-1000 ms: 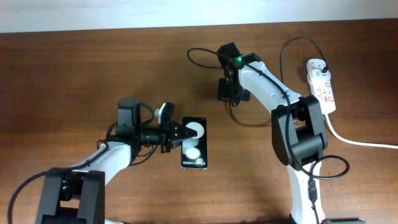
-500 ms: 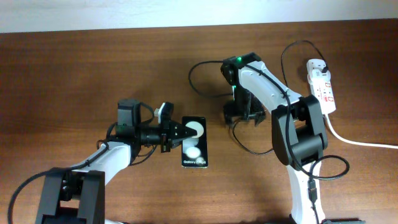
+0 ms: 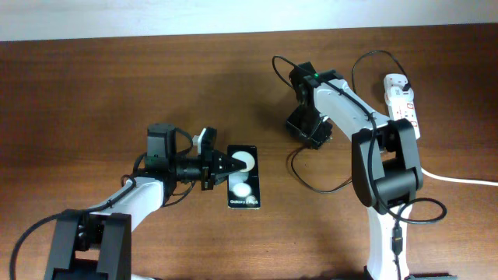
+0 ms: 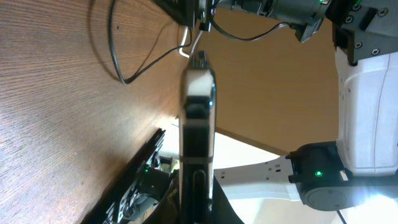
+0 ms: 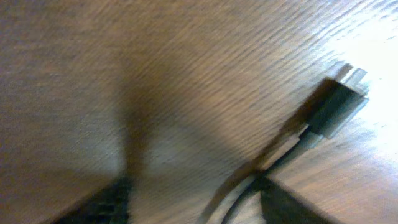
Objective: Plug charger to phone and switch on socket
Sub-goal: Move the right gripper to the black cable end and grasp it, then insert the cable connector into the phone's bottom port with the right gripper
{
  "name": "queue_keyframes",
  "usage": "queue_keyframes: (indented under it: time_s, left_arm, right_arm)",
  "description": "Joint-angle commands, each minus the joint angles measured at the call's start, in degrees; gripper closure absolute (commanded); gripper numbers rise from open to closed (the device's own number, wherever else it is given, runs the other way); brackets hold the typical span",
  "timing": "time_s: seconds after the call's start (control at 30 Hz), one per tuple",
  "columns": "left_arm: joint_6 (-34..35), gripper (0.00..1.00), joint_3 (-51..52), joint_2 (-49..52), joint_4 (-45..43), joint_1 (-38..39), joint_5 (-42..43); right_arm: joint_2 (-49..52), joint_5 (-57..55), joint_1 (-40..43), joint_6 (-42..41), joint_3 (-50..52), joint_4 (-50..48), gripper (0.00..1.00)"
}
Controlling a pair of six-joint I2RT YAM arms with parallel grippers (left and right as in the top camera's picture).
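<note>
The black phone [image 3: 243,179] is held face up above the table. My left gripper [image 3: 221,167] is shut on its left edge. In the left wrist view the phone [image 4: 196,118] shows edge-on between the fingers. My right gripper [image 3: 306,131] is low over the table at centre right, closing on the thin black charger cable [image 3: 311,180]. In the blurred right wrist view the cable [image 5: 244,179] runs between the fingers [image 5: 205,196], and its connector tip [image 5: 336,104] lies ahead on the wood. The white socket strip [image 3: 405,107] lies at the far right, with the black plug head [image 3: 406,81] at its far end.
The strip's thick white cord [image 3: 455,177] runs off the right edge. Loose cable loops lie behind [image 3: 278,61] and in front of my right gripper. A cable loop [image 4: 124,71] also shows in the left wrist view.
My right gripper has moved right and slightly back, dragging the cable; its loops shifted from the left of the gripper to behind and below it. The left arm and phone have not moved.
</note>
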State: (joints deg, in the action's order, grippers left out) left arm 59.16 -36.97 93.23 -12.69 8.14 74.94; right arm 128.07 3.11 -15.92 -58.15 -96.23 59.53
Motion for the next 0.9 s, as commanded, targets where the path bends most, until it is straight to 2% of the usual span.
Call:
queue_keyframes:
  time_s: [0.0,0.07,0.17,0.27,0.33,0.37,0.43,0.57,0.7,0.8,0.87]
  left_arm:
    - [-0.94,0.98,-0.42,-0.31,-0.13,0.07,-0.44]
    - [-0.94,0.98,-0.42,-0.31,-0.13,0.07,-1.27]
    - [-0.94,1.00,-0.42,-0.31,-0.13,0.07,-1.27]
    - [-0.96,1.00,-0.42,-0.31,-0.13,0.07,-1.25]
    - [-0.96,1.00,-0.42,-0.31,-0.15,0.07,-1.01]
    - [-0.96,1.00,-0.42,-0.31,-0.15,0.07,-0.74]
    - [-0.96,1.00,-0.42,-0.31,-0.17,0.07,0.24]
    - [-0.98,1.00,-0.42,-0.31,-1.07,0.07,0.26]
    - [-0.94,1.00,-0.42,-0.31,-5.86,0.09,0.28]
    - [0.92,1.00,-0.42,-0.31,-10.49,0.07,0.20]
    - [6.62,1.00,-0.42,-0.31,-21.18,0.09,-0.50]
  right_arm:
    - [3.15,-2.12,-0.24,4.70,4.20,-1.07,0.82]
    - [3.15,-1.36,-0.42,12.50,4.20,-1.60,0.95]
    - [3.15,5.22,-1.29,30.95,4.20,-3.26,0.96]
    - [3.10,7.87,-1.27,37.42,4.11,-1.70,0.96]
    - [1.90,18.32,-0.04,44.96,1.27,-0.96,0.96]
    - [-1.03,19.54,1.01,47.52,-1.51,1.62,0.96]
    - [-8.98,19.39,2.60,50.86,-3.54,6.05,0.96]
    - [-37.42,21.03,9.03,57.24,-3.52,17.73,0.96]
    - [-58.31,24.57,10.10,59.89,-2.86,29.75,0.96]
    - [-72.72,32.89,9.86,59.84,4.66,30.64,0.96]
    - [-82.77,38.95,9.86,58.53,15.10,25.70,0.96]
